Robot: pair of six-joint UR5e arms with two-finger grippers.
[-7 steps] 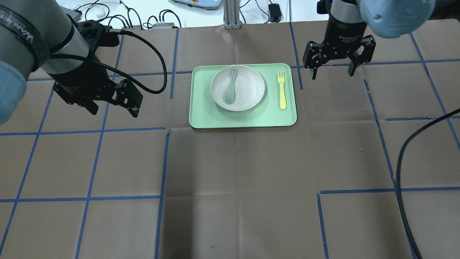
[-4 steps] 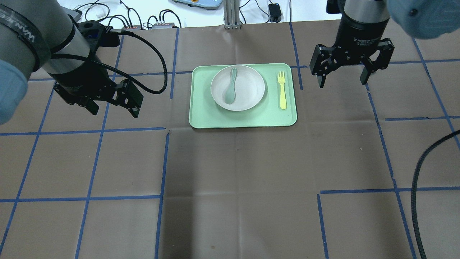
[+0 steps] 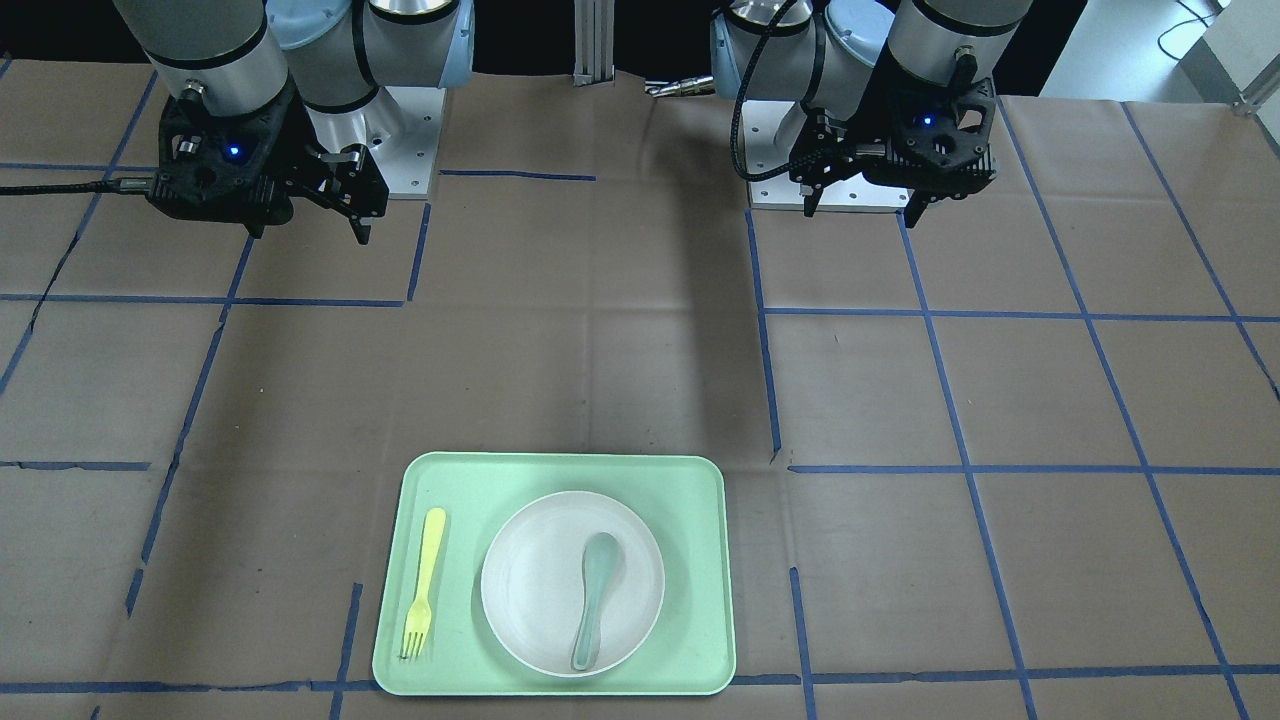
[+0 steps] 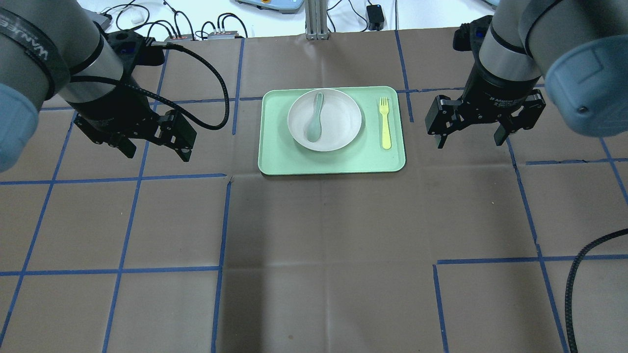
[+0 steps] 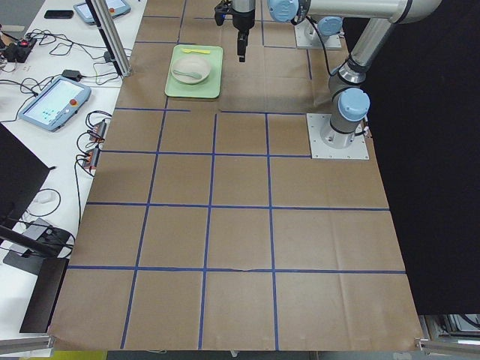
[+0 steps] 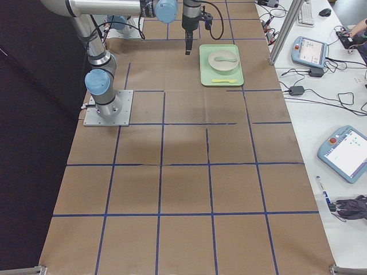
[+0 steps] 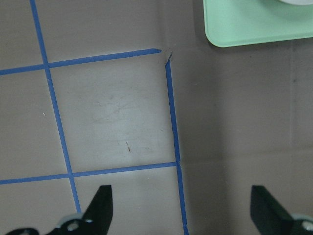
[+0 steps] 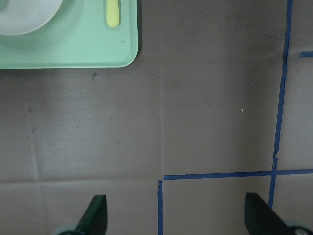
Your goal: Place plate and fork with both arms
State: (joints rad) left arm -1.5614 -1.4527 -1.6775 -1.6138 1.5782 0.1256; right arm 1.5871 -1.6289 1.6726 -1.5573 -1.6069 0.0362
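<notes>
The off-white plate (image 4: 339,121) sits on the mint-green tray (image 4: 333,162), with the pale-yellow fork (image 4: 385,122) lying beside it on the tray's right part. Both also show in the front-facing view, plate (image 3: 530,580) and fork (image 3: 425,575). My left gripper (image 4: 157,153) is open and empty, hovering over the table left of the tray. My right gripper (image 4: 468,143) is open and empty, hovering right of the tray, level with the fork. The right wrist view shows the fork's handle end (image 8: 113,12) and the plate's rim (image 8: 24,17) at its top left.
A grey-green spoon (image 4: 314,117) lies in the plate. Brown paper with blue tape lines (image 4: 221,220) covers the table. Cables and a tablet (image 4: 196,24) lie beyond the far edge. A black cable (image 4: 571,294) hangs at the near right.
My right gripper has moved right and toward the near side, from beyond the tray's far right corner to beside the fork. It stays open. The left arm has not moved.
</notes>
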